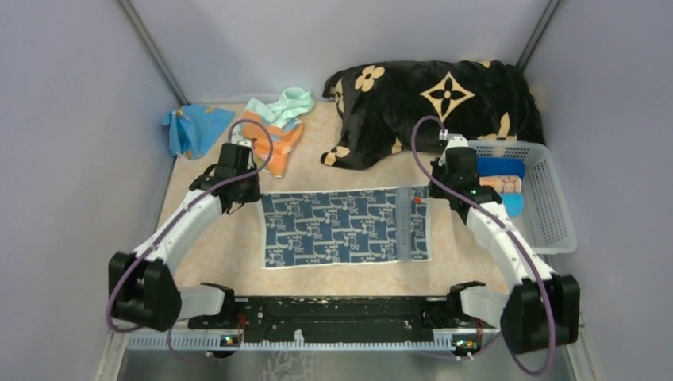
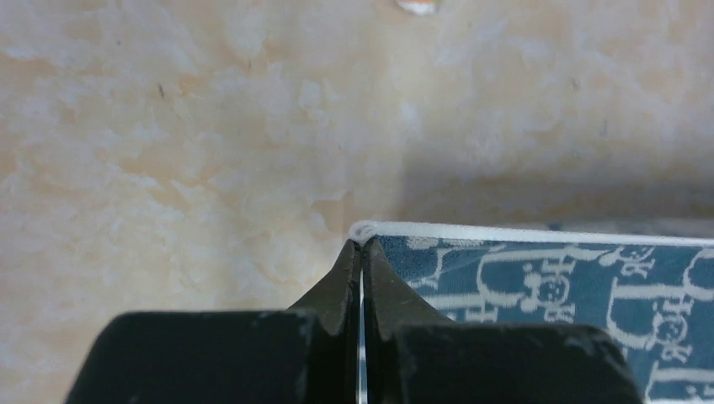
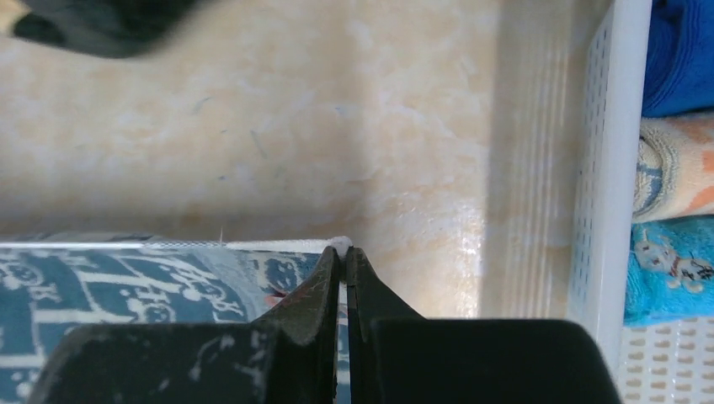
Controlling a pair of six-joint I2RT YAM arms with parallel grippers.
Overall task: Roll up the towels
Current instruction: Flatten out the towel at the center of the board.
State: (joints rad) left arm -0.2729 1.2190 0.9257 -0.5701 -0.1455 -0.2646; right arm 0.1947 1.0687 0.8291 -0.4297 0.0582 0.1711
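Grey-blue patterned towel (image 1: pixel 345 226) spread flat at centre of table (image 1: pixel 222 254). Left gripper (image 2: pixel 362 251) at towel's 10 o'clock corner, fingers pinched together on white hem, corner bunched at tips. Right gripper (image 3: pixel 343 252) at 2 o'clock corner, likewise clamped on hem (only hairline gap between fingers). Orange towel (image 1: pixel 278 151) and mint green towel (image 1: pixel 290 101) crumpled together at 11 o'clock. Black blanket (image 1: pixel 428 99) heaped at 1 o'clock. White basket (image 1: pixel 555 218) at 3 o'clock, near right gripper, rolled towels (image 1: pixel 500 184) inside.
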